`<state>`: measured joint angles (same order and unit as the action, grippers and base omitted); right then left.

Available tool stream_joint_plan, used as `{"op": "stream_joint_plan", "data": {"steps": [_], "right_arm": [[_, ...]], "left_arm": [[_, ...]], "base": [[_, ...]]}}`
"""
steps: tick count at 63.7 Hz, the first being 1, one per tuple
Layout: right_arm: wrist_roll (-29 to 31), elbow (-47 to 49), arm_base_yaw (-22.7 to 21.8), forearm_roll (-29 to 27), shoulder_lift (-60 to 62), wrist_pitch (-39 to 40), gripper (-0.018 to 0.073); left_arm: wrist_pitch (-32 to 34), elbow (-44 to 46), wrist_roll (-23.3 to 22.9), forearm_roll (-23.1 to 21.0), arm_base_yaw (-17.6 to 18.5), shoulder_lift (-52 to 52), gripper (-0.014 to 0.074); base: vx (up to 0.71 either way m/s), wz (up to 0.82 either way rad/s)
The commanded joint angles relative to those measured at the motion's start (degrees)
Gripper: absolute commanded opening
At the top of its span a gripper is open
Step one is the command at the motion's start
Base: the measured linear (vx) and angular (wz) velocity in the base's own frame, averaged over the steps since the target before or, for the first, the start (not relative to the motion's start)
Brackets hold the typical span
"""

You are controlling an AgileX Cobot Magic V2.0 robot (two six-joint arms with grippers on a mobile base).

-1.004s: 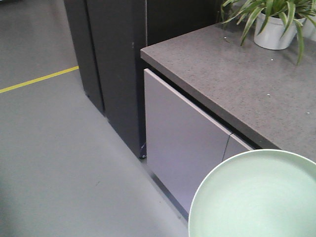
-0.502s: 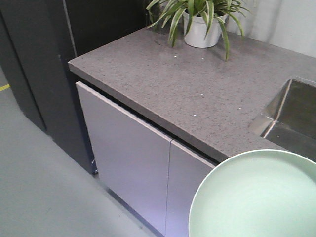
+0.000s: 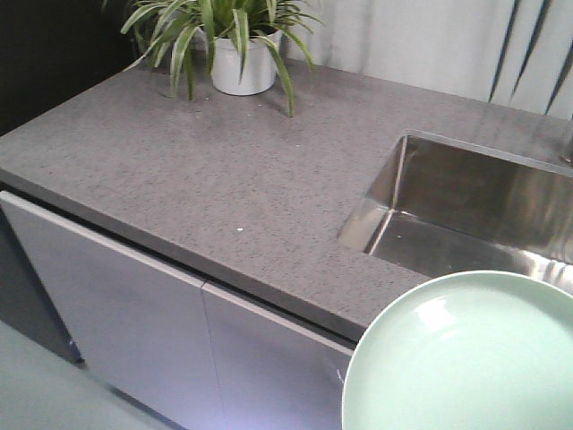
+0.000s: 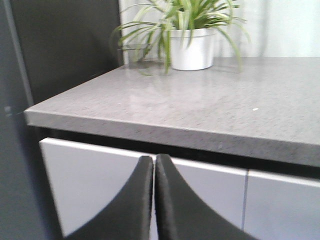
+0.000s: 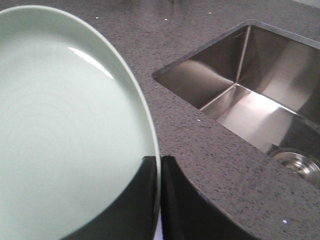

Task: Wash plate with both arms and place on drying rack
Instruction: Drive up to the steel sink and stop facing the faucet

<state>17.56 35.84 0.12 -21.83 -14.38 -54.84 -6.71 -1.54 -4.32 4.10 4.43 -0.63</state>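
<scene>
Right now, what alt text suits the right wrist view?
A pale green plate fills the left, its rim clamped in the right tool; a steel sink with a round drain sits in the grey countertop at right.

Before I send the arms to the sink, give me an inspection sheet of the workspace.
Surface: grey speckled counter with an inset steel sink; drain visible.
Job's things: plate held by its rim; rack not in view.
Clutter: potted plant at the counter's back left.
Grippers: right gripper shut on the plate's rim; left gripper shut, empty, facing the cabinet doors.
Cables: nothing seen.
Surroundings: pale wall behind the counter.
</scene>
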Motion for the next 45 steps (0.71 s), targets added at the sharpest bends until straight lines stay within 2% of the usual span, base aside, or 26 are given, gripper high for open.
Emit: {"op": "stream_joint_plan", "data": {"steps": [1,45], "right_arm": [[-0.1,1.4,0.0,-1.1,-0.9,3.9,-0.0002],[-0.1,1.4,0.0,-1.1,-0.9,3.9,-0.0002]], "left_arm": [[4.1,-1.2,-0.6,-0.4,0.2,-0.9,-0.0006],[4.1,-1.2,-0.6,-0.4,0.2,-0.9,-0.0006]], "base": [[0.10,-0.48],[0.10,-0.41]]}}
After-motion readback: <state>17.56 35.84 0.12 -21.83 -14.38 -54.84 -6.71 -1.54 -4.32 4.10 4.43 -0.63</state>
